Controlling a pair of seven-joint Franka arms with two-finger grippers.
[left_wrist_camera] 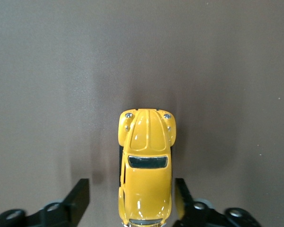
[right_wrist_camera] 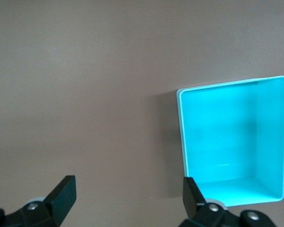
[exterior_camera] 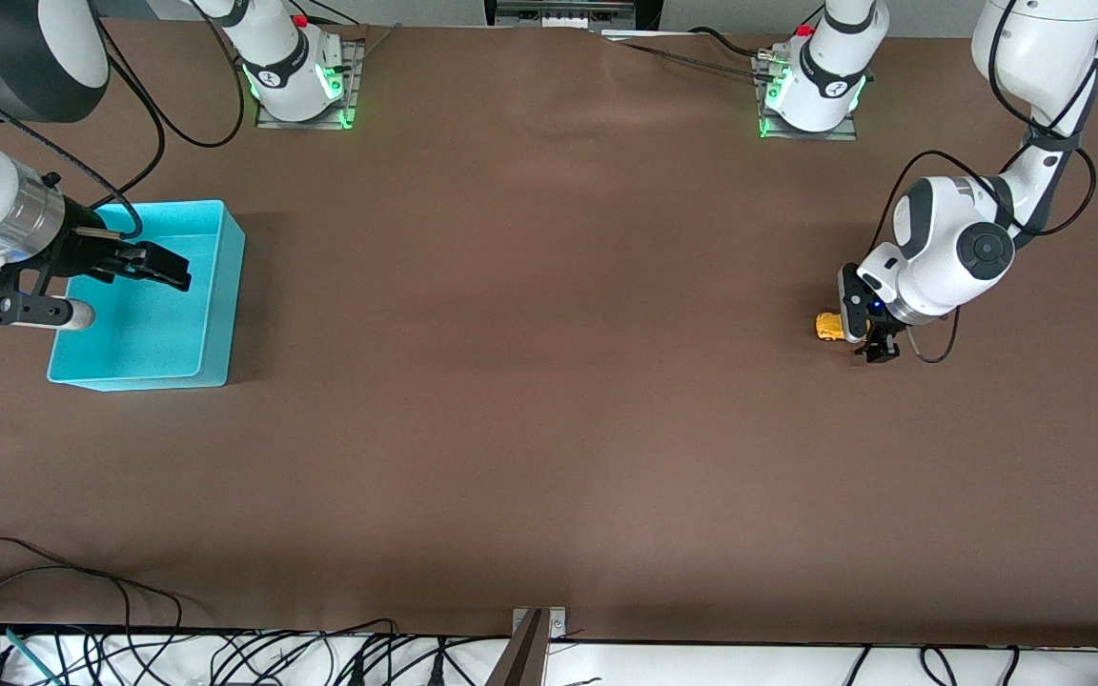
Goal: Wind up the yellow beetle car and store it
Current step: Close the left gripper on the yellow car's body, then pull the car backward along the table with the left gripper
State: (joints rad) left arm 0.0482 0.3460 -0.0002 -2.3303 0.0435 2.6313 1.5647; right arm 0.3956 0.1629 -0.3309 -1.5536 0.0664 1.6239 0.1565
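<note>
The yellow beetle car (left_wrist_camera: 146, 170) sits on the brown surface (exterior_camera: 549, 381) at the left arm's end, with the left tool (left_wrist_camera: 132, 198) lowered around its rear half; one finger (left_wrist_camera: 184, 198) stands right against the body, the other (left_wrist_camera: 78, 201) clear of it, so the fingers are apart and not clamped. The right tool (exterior_camera: 153, 265) hangs over the turquoise bin (exterior_camera: 215, 295) at the right arm's end, fingers wide apart and holding nothing.

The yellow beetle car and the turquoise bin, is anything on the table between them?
Nothing: the front view shows only bare brown table between the yellow beetle car, at the left arm's end, and the turquoise bin, at the right arm's end.
</note>
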